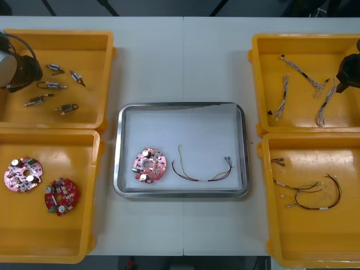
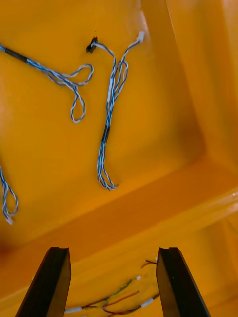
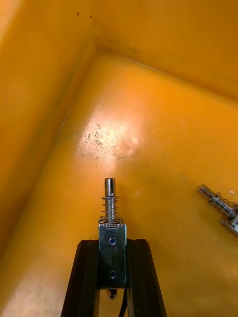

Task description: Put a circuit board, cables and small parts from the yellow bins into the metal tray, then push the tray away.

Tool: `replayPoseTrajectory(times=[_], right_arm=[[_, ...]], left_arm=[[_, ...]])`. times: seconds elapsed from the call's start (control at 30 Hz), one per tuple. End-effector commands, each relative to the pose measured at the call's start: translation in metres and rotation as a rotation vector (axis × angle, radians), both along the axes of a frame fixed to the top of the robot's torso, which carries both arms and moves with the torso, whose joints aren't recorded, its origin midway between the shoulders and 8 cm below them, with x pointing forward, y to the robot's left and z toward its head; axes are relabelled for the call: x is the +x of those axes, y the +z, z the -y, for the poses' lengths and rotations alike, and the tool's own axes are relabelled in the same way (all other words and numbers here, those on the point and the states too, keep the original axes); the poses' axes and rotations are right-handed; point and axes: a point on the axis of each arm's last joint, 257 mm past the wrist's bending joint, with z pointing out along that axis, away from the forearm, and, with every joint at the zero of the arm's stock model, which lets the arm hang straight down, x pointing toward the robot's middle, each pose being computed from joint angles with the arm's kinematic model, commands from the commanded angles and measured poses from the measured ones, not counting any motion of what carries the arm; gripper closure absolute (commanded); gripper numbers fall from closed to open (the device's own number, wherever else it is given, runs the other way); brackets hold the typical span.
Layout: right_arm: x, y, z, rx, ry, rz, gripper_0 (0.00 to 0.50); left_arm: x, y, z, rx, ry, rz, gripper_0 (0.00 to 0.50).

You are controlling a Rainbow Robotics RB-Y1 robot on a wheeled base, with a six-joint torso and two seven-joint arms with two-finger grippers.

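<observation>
Between the fingers of left gripper (image 3: pixel 112 250) — small metal part (image 3: pixel 110 198), clamped | right gripper (image 2: pixel 113 257) spread wide, empty — blue-and-white cables (image 2: pixel 105 136) beyond its fingertips

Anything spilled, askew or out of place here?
Nothing stands out. The round red circuit board and red and yellow cable lie inside the metal tray; the left gripper is shut on a small metal part over its yellow bin; the right gripper hangs open.

Centre of desk (image 1: pixel 185 62): tray (image 1: pixel 119 169) held a circuit board (image 1: pixel 149 165) left of a cable (image 1: pixel 202 171).
Left bins (image 1: pixel 62 34): small metal parts (image 1: pixel 53 85) in the far one, two boards (image 1: pixel 22 174) in the near one.
Right bins (image 1: pixel 304 38): cables (image 1: pixel 283 97) in both.
</observation>
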Motion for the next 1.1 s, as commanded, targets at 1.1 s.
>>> replayPoseTrajectory(times=[1.1], right_arm=[[0.071, -0.072, 0.019, 0.158, -0.200, 0.158, 0.000]], left_arm=[[-0.095, 0.132, 0.115, -0.251, -0.011, -0.163, 0.500]])
